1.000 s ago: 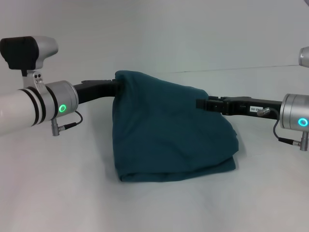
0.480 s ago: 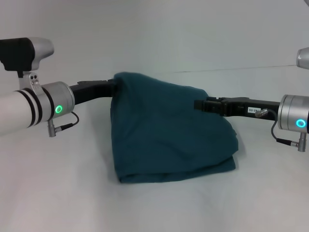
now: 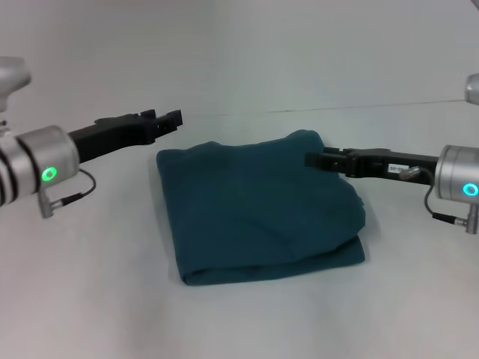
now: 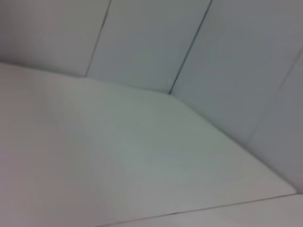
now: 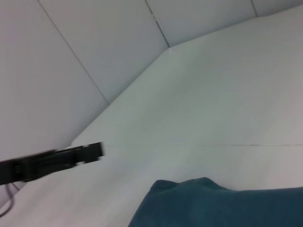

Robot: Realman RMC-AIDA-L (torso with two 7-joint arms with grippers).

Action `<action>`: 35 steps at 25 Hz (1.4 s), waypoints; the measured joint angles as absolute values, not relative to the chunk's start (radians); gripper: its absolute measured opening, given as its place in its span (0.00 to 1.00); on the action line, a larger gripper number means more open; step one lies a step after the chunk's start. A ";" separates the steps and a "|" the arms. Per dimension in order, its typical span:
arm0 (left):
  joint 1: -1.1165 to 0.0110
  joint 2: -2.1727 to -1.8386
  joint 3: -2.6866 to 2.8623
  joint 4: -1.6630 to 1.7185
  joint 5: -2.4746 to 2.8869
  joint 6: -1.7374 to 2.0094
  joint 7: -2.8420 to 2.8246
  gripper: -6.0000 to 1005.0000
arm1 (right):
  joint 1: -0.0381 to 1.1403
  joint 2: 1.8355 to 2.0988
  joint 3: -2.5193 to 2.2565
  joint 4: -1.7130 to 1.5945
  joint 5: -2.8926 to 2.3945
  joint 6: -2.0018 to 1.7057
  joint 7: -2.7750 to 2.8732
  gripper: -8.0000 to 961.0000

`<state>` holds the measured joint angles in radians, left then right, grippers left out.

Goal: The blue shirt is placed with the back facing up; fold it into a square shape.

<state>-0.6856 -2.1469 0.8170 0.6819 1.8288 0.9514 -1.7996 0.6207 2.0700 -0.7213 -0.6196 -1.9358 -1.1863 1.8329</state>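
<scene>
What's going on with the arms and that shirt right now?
Left gripper open, clear of the cloth, up by the far left corner. Right gripper at the far right corner. Blue shirt lying folded, roughly square, on the white table. Nothing in the way.

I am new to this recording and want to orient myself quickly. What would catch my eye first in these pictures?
The blue shirt stands out first: a dark teal, roughly square folded bundle lying in the middle of the white table. Next come the two black grippers flanking it. The left gripper hangs in the air clear of the shirt's far left corner, and the right gripper is at the shirt's far right corner.
</scene>
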 joint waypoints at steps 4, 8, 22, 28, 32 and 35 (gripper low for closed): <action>-0.616 -2.159 0.806 0.758 1.776 1.114 -1.797 0.57 | 0.612 2.062 -0.693 -0.622 -1.936 -1.202 1.833 0.62; -0.573 -2.164 0.759 0.779 1.738 1.306 -1.792 0.71 | 0.595 2.045 -0.654 -0.629 -1.936 -1.260 1.832 0.62; -0.450 -2.171 0.683 0.736 1.729 1.698 -1.613 0.87 | 0.487 1.996 -0.543 -0.632 -1.942 -1.635 1.581 0.79; -0.440 -2.171 0.685 0.727 1.775 1.769 -1.559 0.86 | 0.488 2.010 -0.564 -0.632 -1.957 -1.661 1.540 0.98; -0.437 -2.171 0.685 0.708 1.809 1.778 -1.557 0.86 | 0.497 2.023 -0.596 -0.632 -1.958 -1.661 1.511 0.97; -0.436 -2.171 0.689 0.698 1.833 1.782 -1.556 0.86 | 0.509 2.028 -0.671 -0.632 -1.958 -1.639 1.508 0.97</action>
<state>-0.4361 -2.1706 0.6892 0.6980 1.8330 1.7825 -1.5564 0.5094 2.0284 -0.6711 -0.6325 -1.9585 -1.6393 1.5079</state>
